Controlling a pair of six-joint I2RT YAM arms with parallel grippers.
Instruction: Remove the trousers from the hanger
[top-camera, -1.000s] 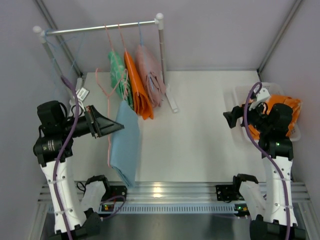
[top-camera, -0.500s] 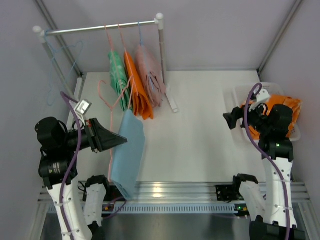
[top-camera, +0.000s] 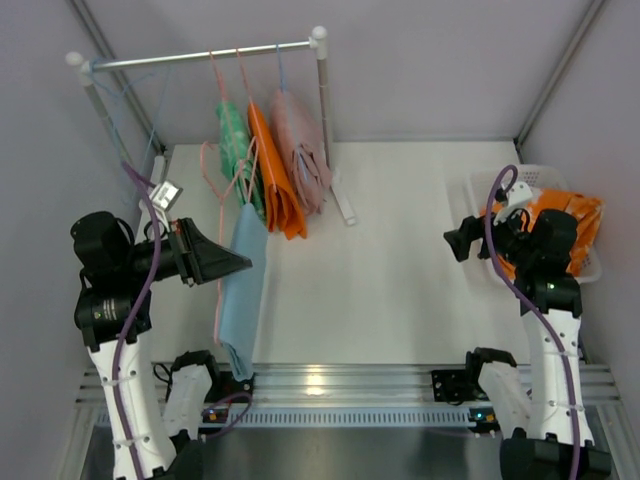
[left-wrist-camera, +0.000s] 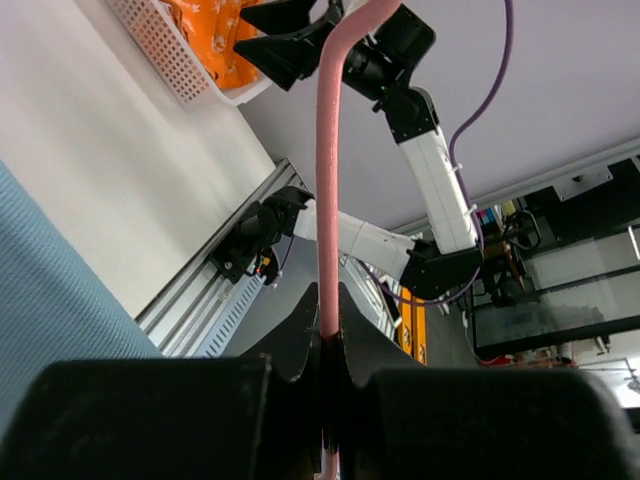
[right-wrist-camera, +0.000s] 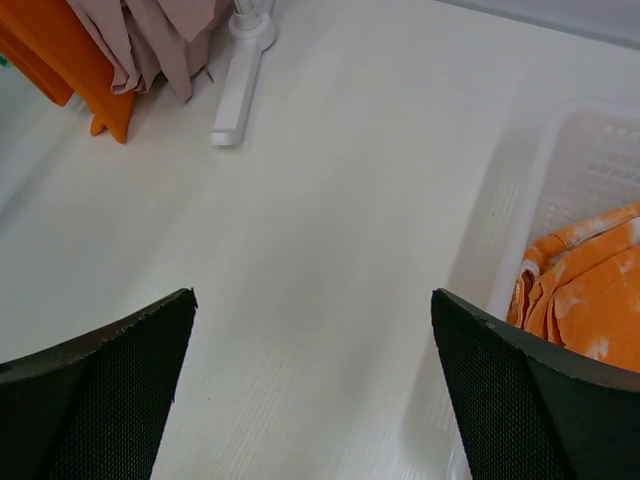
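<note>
Light blue trousers (top-camera: 243, 295) hang from a pink hanger (top-camera: 217, 290) at the left of the table, near the front edge. My left gripper (top-camera: 246, 262) is shut on the hanger's pink wire (left-wrist-camera: 327, 200), which rises straight out from between its fingertips (left-wrist-camera: 300, 335); the blue cloth (left-wrist-camera: 50, 330) fills the lower left of the left wrist view. Orange trousers with white print (top-camera: 572, 222) lie in a white basket (top-camera: 481, 190) at the right. My right gripper (top-camera: 453, 241) hovers beside that basket, open and holding nothing (right-wrist-camera: 312, 297).
A white clothes rack (top-camera: 200, 55) stands at the back left with green (top-camera: 236, 150), orange (top-camera: 276, 185) and pale pink (top-camera: 302, 148) garments on hangers. Its foot (right-wrist-camera: 238, 90) lies on the table. The basket's wall (right-wrist-camera: 560, 170) is at my right gripper's right.
My left arm shifted near the front left, and the hanger with the blue trousers swung and turned, so the cloth now shows narrower. The right arm barely moved.
</note>
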